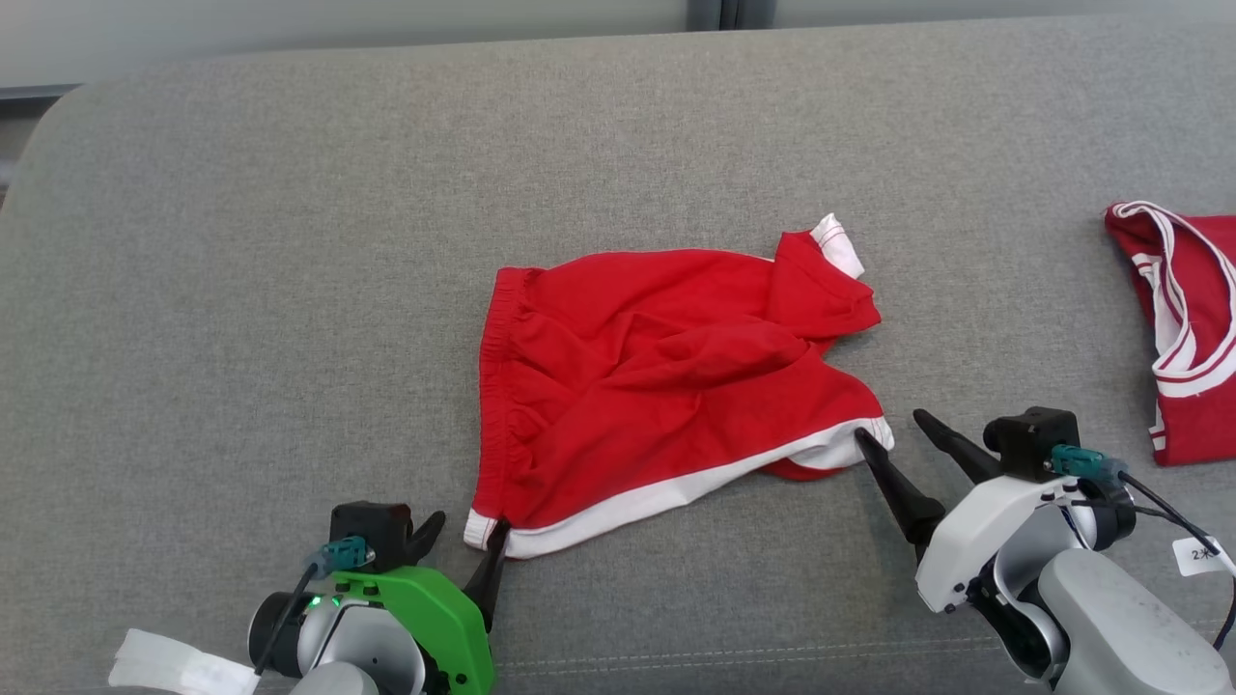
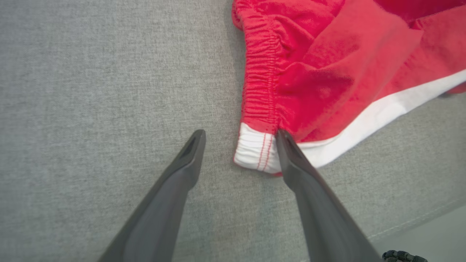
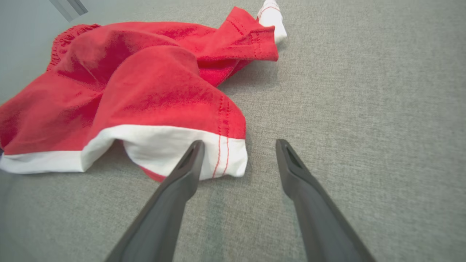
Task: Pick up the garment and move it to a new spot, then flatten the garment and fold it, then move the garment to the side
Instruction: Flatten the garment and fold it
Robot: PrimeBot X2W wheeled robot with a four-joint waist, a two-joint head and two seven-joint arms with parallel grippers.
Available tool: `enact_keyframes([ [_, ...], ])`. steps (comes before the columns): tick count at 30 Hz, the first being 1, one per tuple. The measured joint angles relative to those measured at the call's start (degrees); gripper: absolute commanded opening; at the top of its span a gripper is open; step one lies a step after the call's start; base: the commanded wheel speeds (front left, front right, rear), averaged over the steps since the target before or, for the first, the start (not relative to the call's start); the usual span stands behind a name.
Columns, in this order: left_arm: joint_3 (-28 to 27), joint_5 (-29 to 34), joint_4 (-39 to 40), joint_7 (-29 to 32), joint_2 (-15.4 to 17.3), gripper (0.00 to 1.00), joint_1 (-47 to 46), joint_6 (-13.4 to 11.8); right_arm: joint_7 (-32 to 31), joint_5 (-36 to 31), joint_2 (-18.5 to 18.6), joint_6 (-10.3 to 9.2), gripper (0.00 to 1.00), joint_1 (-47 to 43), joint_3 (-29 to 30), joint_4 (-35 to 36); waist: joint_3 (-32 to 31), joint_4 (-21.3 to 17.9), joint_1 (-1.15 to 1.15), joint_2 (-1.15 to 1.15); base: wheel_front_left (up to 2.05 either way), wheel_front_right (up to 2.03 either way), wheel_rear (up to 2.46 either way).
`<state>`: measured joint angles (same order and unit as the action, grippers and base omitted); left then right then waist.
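The garment [image 1: 666, 376] is a pair of red shorts with white trim, lying crumpled in the middle of the grey cushion. My left gripper [image 1: 466, 536] is open at its near left corner. In the left wrist view, the white waistband end of the garment [image 2: 327, 72] lies between the spread fingers of the left gripper [image 2: 240, 136], against the right one. My right gripper [image 1: 890, 428] is open at the near right corner. In the right wrist view, the white hem of the garment [image 3: 145, 83] reaches in between the fingers of the right gripper [image 3: 239, 143].
A second red garment with white stripes [image 1: 1183, 319] lies at the far right edge. The grey fabric surface [image 1: 290, 290] stretches wide to the left and back. A seam [image 1: 772, 652] runs along its near edge, and a wall rises behind.
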<state>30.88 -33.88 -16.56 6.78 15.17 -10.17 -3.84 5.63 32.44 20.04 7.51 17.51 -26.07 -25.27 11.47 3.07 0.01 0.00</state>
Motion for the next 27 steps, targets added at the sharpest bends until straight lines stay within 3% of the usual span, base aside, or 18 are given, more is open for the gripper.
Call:
enact_keyframes([
  [1,0.03,-0.38,-0.20,0.03,-0.07,0.98,-0.15,0.30,0.37,0.46,0.21,0.00,1.00,0.55,-0.60,-0.51,0.38,0.03,0.00,0.00,0.00,0.00,0.00],
  [2,0.24,-0.44,-0.36,0.27,-0.12,0.74,-0.30,0.41,0.60,1.18,0.37,-0.01,0.89,1.02,-1.20,-0.90,0.73,0.07,0.00,0.00,0.00,0.00,0.00],
  [3,0.42,-0.59,-0.48,0.48,-0.21,0.33,-0.53,0.83,1.05,1.66,0.49,0.00,0.44,1.48,-1.71,-1.30,1.05,0.09,0.00,0.00,0.00,0.00,0.00],
  [4,0.48,-0.70,-0.45,0.36,-0.32,0.00,-0.81,0.94,1.27,2.03,0.57,0.00,0.00,1.98,-2.23,-1.68,1.36,0.11,0.00,0.00,0.00,0.00,0.00],
  [9,0.26,-0.85,0.31,-0.32,-0.67,0.00,-1.57,1.03,3.39,4.63,1.19,0.00,0.00,2.86,-3.65,-2.25,2.22,0.31,0.00,0.00,0.00,0.00,0.00],
  [16,-1.49,-0.62,6.35,-1.68,1.01,0.00,-1.53,-0.80,5.98,7.04,2.97,0.01,0.00,2.08,-2.65,2.08,1.34,0.24,0.00,0.00,0.00,0.00,0.00],
  [22,-1.97,-0.77,9.34,-0.69,2.29,0.00,0.12,-2.31,8.28,3.26,3.38,-0.02,0.00,-0.90,4.13,6.89,0.17,-0.21,0.00,0.00,0.00,0.00,0.00],
  [23,-2.04,-0.87,9.47,-0.43,2.37,0.00,0.52,-2.50,8.59,2.43,2.92,-0.02,0.18,-1.58,5.77,8.22,-0.05,-0.39,0.00,0.00,0.00,0.00,0.00],
  [24,-2.12,-0.87,9.70,-0.32,2.53,0.00,0.86,-2.75,8.67,1.62,2.52,-0.02,1.00,-2.29,7.24,9.57,-0.25,-0.59,0.00,0.00,0.00,0.00,0.00],
  [27,-2.40,-1.31,10.05,-0.21,2.87,0.00,1.68,-3.25,9.04,-1.29,1.07,-0.02,1.00,-4.44,11.47,14.47,-0.94,-1.23,-0.01,0.00,0.00,0.00,0.00],
])
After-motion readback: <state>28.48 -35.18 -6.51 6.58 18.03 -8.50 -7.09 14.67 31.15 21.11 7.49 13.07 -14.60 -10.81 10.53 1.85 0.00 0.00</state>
